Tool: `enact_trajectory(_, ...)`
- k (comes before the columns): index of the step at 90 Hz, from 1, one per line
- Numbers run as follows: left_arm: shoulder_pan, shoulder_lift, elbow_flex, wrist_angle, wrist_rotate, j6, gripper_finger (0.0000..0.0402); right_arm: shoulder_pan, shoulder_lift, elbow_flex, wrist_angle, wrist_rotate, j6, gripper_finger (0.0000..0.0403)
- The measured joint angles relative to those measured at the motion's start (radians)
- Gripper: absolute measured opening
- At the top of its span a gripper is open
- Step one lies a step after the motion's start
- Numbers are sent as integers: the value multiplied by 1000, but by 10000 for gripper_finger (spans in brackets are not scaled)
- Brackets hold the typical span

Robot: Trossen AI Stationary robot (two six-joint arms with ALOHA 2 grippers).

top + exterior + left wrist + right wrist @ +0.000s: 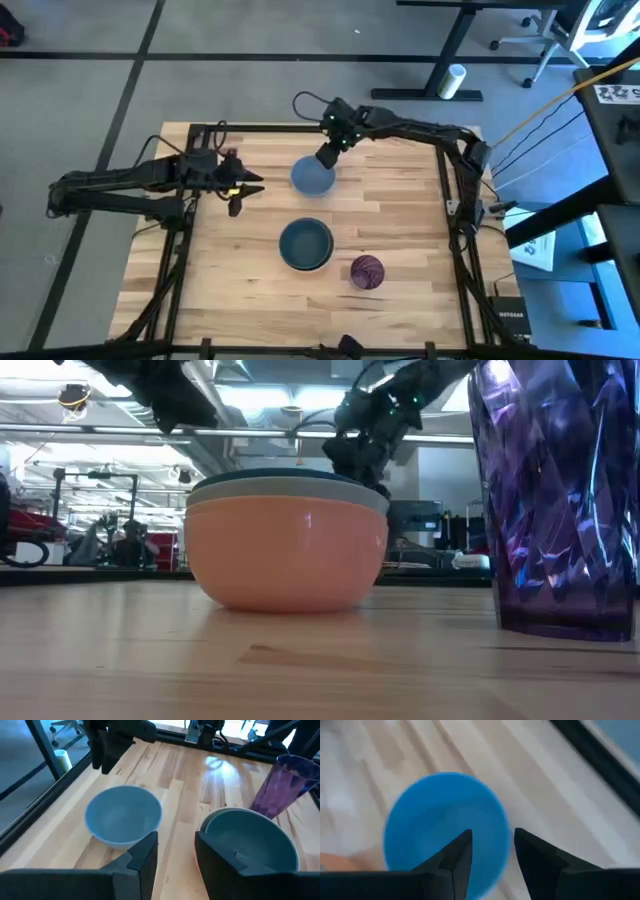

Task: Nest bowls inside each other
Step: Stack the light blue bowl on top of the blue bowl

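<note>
Looking at the light blue bowl (313,176), I see it sitting alone on the worktop (400,220), just above centre of the high view, apart from the stack (306,244) below it, whose orange bowl (285,555) already carries others. My right hand (327,157) hangs over the blue bowl's upper right rim, fingers spread, I judge to straddle that rim. The left hand (236,205), also spread, waits empty at centre left. A purple cup (367,271) stands right of the stack.

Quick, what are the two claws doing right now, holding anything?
Left claw: open, empty, above the table.
Right claw: open, empty, over the light blue bowl.
</note>
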Motion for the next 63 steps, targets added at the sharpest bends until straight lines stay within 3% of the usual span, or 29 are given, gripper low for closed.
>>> enact_trajectory(21, 0, 0, 0, 0, 0, -7, 114, 30, 12, 5, -78, 83, -21, 134)
enact_trajectory(63, -1, 1, 0, -8, 1, -13, 114, 27, 80, 2, -126, 71, -57, 134)
